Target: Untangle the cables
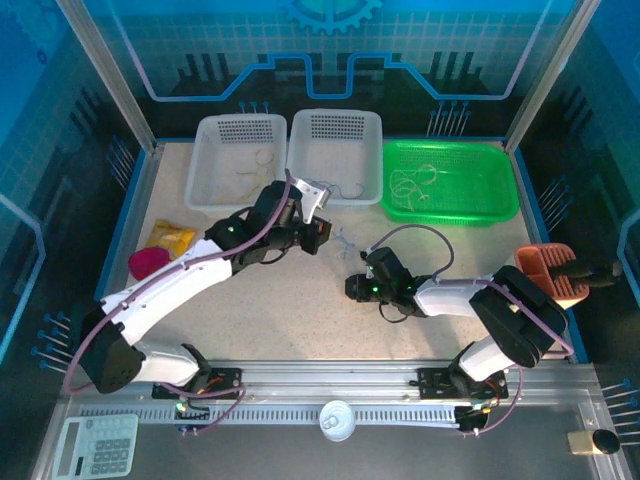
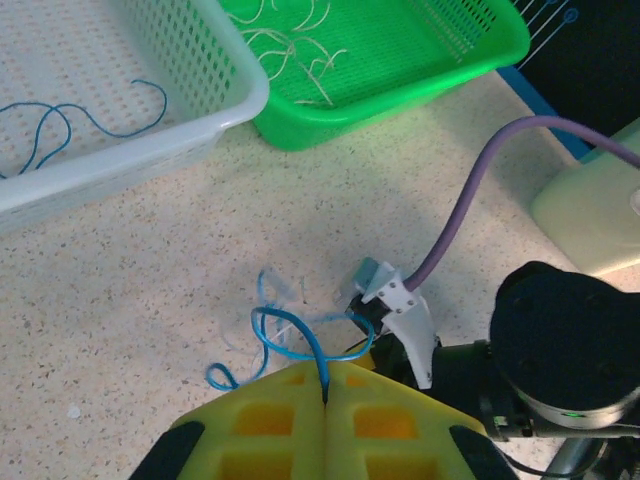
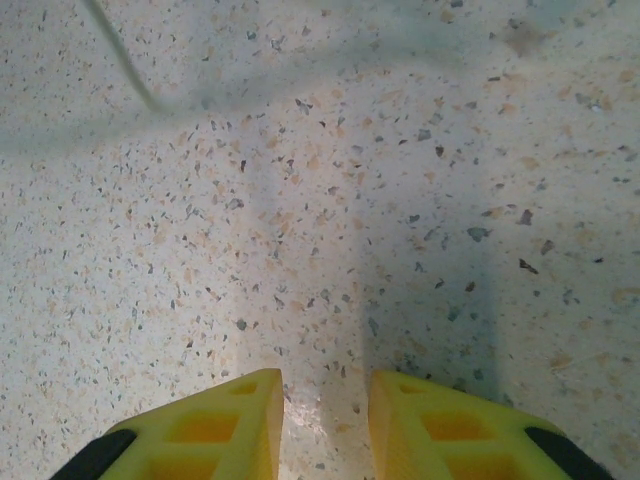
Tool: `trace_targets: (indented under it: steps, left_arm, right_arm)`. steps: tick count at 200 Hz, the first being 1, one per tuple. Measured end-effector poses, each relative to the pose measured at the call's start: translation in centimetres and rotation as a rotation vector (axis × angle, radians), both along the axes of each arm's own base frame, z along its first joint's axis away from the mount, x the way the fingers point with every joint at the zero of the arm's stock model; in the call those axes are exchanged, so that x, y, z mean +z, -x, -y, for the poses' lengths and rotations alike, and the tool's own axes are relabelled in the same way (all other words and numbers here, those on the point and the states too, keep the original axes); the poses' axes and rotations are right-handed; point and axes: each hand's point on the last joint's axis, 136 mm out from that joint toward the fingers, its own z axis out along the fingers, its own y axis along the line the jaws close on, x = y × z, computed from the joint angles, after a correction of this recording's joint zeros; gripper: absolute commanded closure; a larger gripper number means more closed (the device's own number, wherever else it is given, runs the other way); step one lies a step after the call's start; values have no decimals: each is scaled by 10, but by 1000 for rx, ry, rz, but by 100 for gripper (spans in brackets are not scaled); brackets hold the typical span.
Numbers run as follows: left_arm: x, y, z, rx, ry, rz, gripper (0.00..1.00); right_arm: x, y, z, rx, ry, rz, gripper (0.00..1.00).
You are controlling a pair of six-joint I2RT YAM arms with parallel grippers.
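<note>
A small tangle of cables hangs from my left gripper above the speckled table (image 1: 300, 310) in the middle, with a blue cable (image 2: 289, 314) looping over pale clear strands (image 2: 292, 290). My left gripper (image 2: 326, 385) is shut on this blue cable, which runs straight into the seam between its yellow fingers. In the top view the left gripper (image 1: 322, 233) sits just left of the tangle (image 1: 345, 240). My right gripper (image 1: 352, 287) hovers low beside it, jaws apart. Between the right gripper's (image 3: 325, 395) yellow fingers I see speckled table. Its white bracket (image 2: 405, 315) is close to the blue loop.
At the back stand three baskets: a left white one (image 1: 205, 160) with yellowish strands, a middle white one (image 1: 372, 150) with a blue strand (image 2: 60, 125), and a green one (image 1: 500, 185) with pale strands (image 1: 412, 182). A yellow bag (image 1: 172, 236) and pink object (image 1: 147, 262) lie left, an orange holder (image 1: 548, 268) right.
</note>
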Motion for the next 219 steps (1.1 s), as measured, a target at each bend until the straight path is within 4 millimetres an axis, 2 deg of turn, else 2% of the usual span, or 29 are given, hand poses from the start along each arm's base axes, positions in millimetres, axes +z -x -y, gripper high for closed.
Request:
trace_targets:
  steps: [42, 64, 78, 104, 124, 180, 219]
  left_arm:
    - [24, 3, -4, 3, 33, 39, 100]
    - [34, 5, -8, 7, 50, 59, 100]
    - [40, 5, -10, 12, 61, 71, 100]
    - [48, 6, -12, 15, 76, 85, 100]
    - [51, 6, -12, 18, 83, 88, 100]
    - [58, 5, -11, 14, 105, 102, 100]
    - [63, 4, -11, 14, 128, 128, 100]
  right_arm:
    - [3, -1, 9, -18, 2, -4, 68]
    - [16, -5, 19, -37, -11, 13, 65]
    - [27, -6, 22, -34, -18, 35, 60]
    - [49, -5, 22, -11, -37, 80, 42]
    - [67, -6, 22, 9, -59, 126, 33]
    - [102, -10, 16, 63, -79, 213, 31]
    - [136, -17, 27, 18, -126, 284, 32]
